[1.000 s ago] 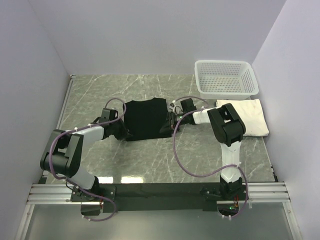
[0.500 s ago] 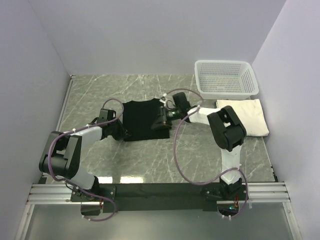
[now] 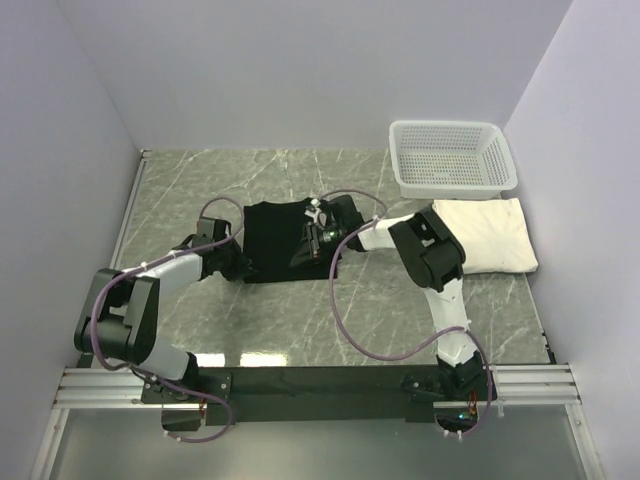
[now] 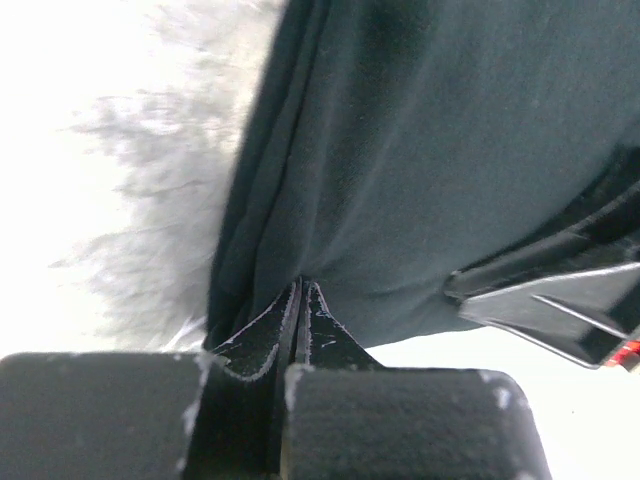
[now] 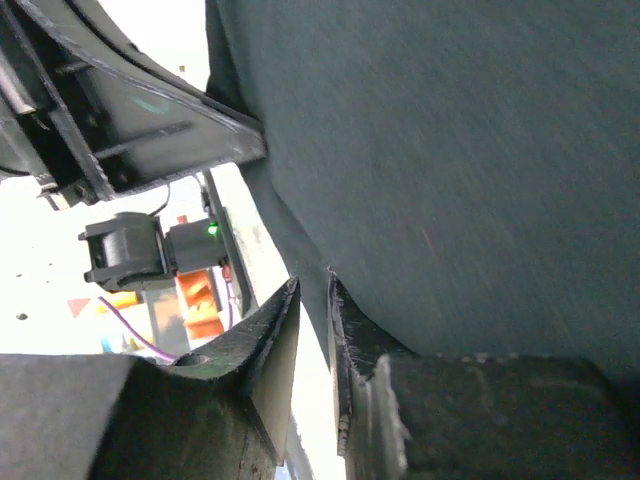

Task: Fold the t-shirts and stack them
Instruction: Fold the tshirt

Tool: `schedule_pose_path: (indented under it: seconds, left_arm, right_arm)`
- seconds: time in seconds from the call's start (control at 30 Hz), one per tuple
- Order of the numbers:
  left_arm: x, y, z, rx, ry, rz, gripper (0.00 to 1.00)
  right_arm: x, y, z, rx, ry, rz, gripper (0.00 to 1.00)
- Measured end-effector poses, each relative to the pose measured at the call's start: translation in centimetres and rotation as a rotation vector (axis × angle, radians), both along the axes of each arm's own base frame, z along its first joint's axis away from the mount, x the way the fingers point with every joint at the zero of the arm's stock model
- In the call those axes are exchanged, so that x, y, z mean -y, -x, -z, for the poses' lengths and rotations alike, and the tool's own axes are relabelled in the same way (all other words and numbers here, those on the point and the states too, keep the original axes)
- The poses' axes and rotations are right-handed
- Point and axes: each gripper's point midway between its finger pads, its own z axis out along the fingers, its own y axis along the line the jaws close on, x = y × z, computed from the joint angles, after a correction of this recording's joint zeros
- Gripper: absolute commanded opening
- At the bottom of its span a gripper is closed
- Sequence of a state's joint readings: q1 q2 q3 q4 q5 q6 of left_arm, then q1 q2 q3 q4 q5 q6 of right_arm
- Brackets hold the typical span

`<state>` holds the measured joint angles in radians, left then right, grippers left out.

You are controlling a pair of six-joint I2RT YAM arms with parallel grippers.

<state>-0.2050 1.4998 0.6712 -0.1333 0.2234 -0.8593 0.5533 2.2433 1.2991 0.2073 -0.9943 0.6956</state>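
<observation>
Grey-green veined marble table [image 3: 200, 180], plain pale walls. You've got the black t-shirt [image 3: 270, 240] mid-table as a blocky rectangle, edges square to the table, no clear long axis. The folded cream t-shirt [image 3: 490, 235] lies long-ways left-right at the far right, just near of the white mesh basket [image 3: 450, 155].

Since a second ago your right gripper [image 5: 310, 290] has swung left from the black tee's right edge to over its middle. Left gripper [image 4: 298, 290] stayed at the near-left corner, pinched tight on soft matte cloth. Right fingers are slightly apart, not nipped on the hem.
</observation>
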Motion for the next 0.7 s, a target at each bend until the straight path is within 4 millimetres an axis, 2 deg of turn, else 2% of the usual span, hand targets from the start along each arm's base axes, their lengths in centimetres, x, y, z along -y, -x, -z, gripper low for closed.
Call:
schedule_pose_path:
  seconds: [0.07,0.13,0.17,0.23,0.27,0.3,0.37,0.5,0.57,0.63,0.7]
  left_arm:
    - [-0.5,0.1,-0.3,0.004,-0.027,-0.011,0.07]
    - [-1.4,0.1,-1.1,0.022,-0.078,-0.021,0.14]
    - [-1.8,0.1,-1.5,0.035,-0.104,-0.023,0.24]
    - [-2.5,0.0,-2.8,0.070,-0.172,-0.010,0.36]
    - [-2.5,-0.4,-3.8,0.100,-0.208,-0.001,0.47]
    - [-2.3,-0.7,-4.8,0.136,-0.241,0.018,0.52]
    - [-1.0,-1.4,-7.4,0.225,-0.297,0.068,0.66]
    - [2.9,-1.7,-11.6,0.387,-0.348,0.186,0.78]
    - [5.0,-1.4,-12.8,0.449,-0.381,0.257,0.80]
    - [7.0,-1.1,-13.2,0.497,-0.426,0.332,0.81]
    - [9.1,-0.8,-13.0,0.533,-0.472,0.412,0.81]
  right_arm:
    - [0.9,-0.1,-0.4,0.009,0.018,0.018,0.28]
    - [2.2,-0.5,-1.3,0.031,0.064,0.053,0.34]
    - [2.7,-0.8,-1.9,0.050,0.082,0.070,0.37]
    - [4.3,-1.8,-3.8,0.109,0.128,0.116,0.46]
    - [5.1,-2.4,-4.9,0.147,0.144,0.139,0.48]
    - [6.1,-3.0,-6.1,0.190,0.175,0.174,0.55]
    - [8.4,-4.2,-8.6,0.273,0.230,0.246,0.59]
    - [13.5,-5.7,-12.1,0.381,0.352,0.395,0.71]
    - [16.3,-6.1,-12.7,0.397,0.415,0.475,0.75]
    - [19.5,-5.7,-12.1,0.373,0.492,0.553,0.81]
    - [22.5,-4.9,-11.2,0.334,0.567,0.618,0.82]
